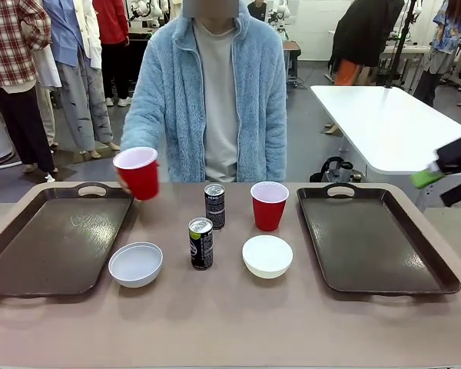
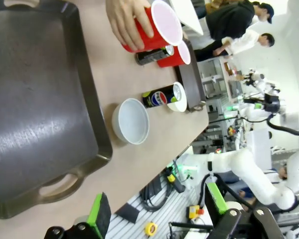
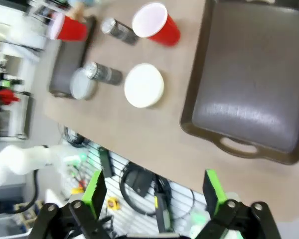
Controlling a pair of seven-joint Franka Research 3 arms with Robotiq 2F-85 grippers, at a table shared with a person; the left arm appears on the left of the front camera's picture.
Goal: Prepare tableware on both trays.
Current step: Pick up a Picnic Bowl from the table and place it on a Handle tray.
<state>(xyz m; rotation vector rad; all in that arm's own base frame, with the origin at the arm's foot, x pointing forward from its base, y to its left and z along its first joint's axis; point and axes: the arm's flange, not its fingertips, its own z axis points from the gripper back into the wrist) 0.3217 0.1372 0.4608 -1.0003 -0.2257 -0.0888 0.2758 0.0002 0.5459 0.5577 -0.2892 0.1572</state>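
The left tool (image 2: 158,206) is seen with its green-padded fingers wide apart and nothing between them, hanging over the near edge of the bench (image 1: 215,323). Straight ahead of its fingertips the left tray (image 2: 35,99) is laid flat, bare, its cut-out handle nearest the tool. Just beyond the tray's long rim, a shallow left bowl (image 2: 132,121) is set on the bench. Past it the near can (image 2: 162,96) is stood upright; a Pepsi logo and the word "pepsi" can be read on its dark side. Farther from the tool, a red cup (image 2: 157,27) with a white inside is gripped by the person's hand (image 2: 124,20), close to the tray's far corner; whether it rests on the bench cannot be told.

The right tool (image 3: 154,194) is likewise held with its fingers spread and empty, off the near bench edge. The right tray (image 3: 249,84) is seen ahead of it, bare, handle toward the tool. Beside that tray's inner rim the right bowl (image 3: 144,85) is placed, and beyond the bowl the second red cup (image 3: 157,24) is stood upright, apart from the tray. The far can (image 1: 214,205) is set between the two cups, with "PEPSI" printed near its silver top.
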